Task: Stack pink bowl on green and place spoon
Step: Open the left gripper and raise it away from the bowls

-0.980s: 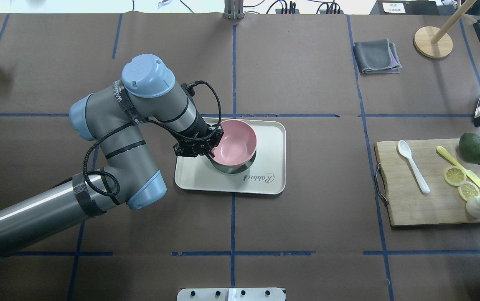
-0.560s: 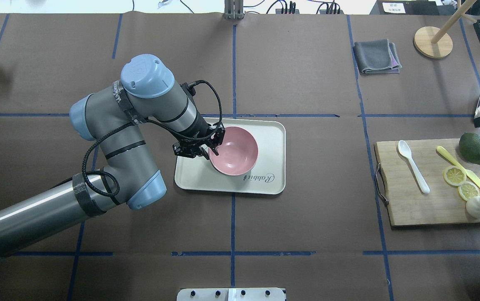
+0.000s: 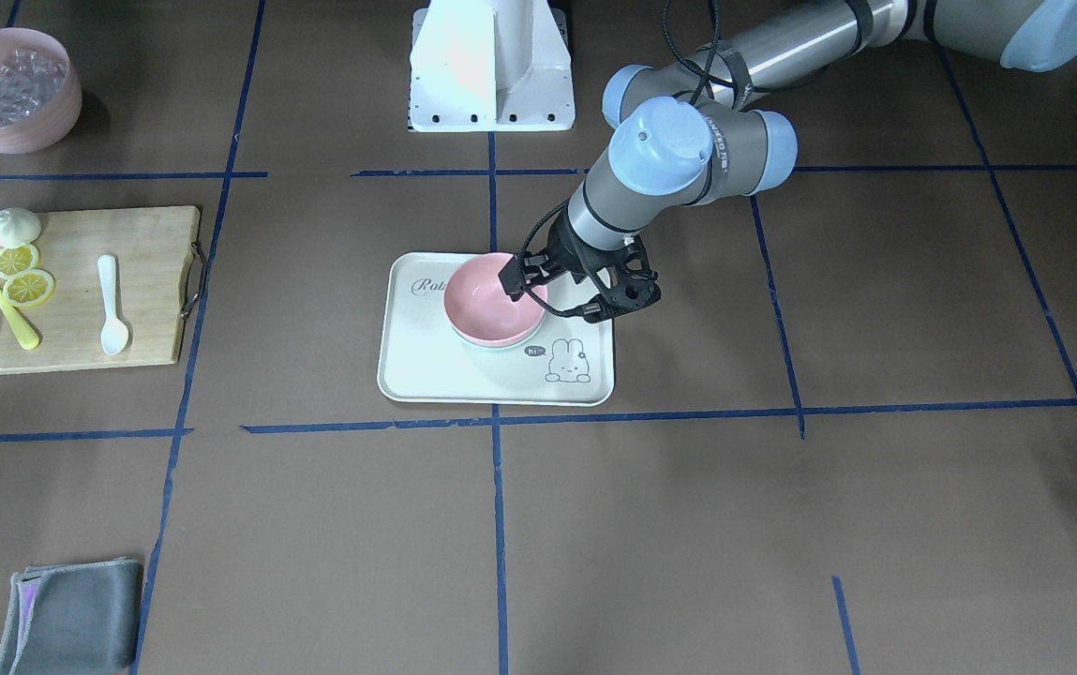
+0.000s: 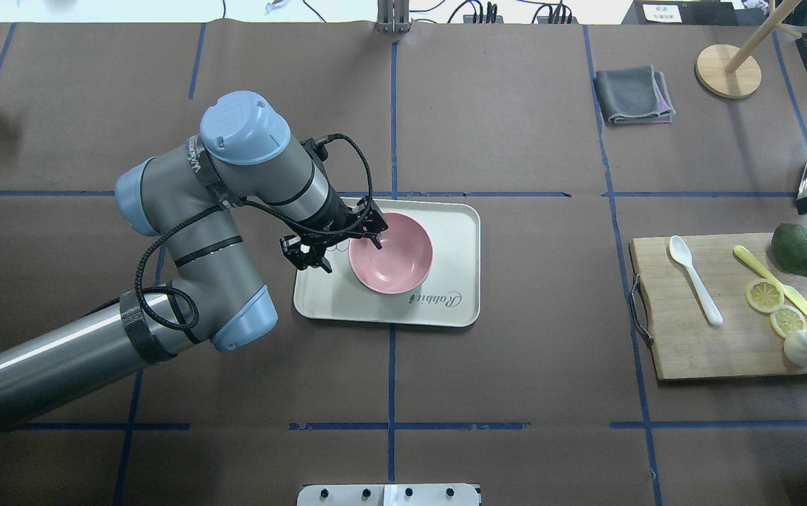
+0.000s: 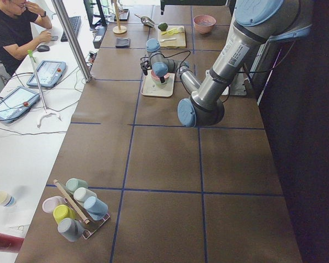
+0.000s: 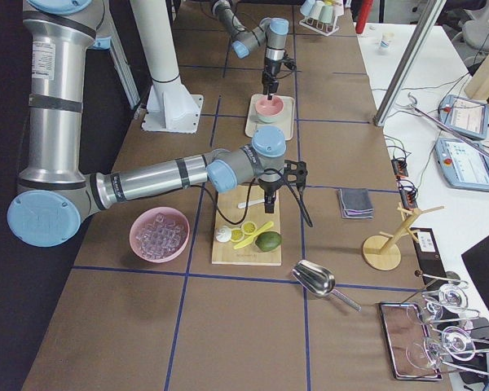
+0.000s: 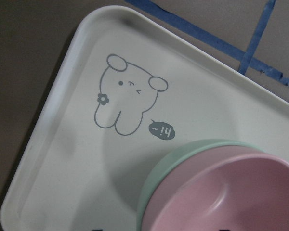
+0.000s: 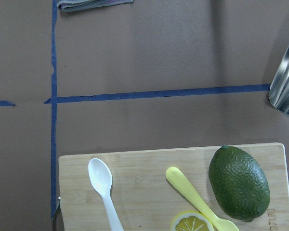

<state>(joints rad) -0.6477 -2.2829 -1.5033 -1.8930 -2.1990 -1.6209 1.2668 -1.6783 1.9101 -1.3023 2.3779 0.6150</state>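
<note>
Now the white plastic spoon (image 4: 695, 282) is seen close under the right jaws, which are open and empty; the released left jaws are far off.

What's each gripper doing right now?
Left gripper: open, holding nothing, at the rim of the pink bowl.
Right gripper: open, holding nothing, above the cutting board.

green bowl (image 7: 159, 168): mostly hidden under pink bowl (image 7: 231, 192) | spoon (image 8: 101, 177): handle cut off, right wrist view
</note>
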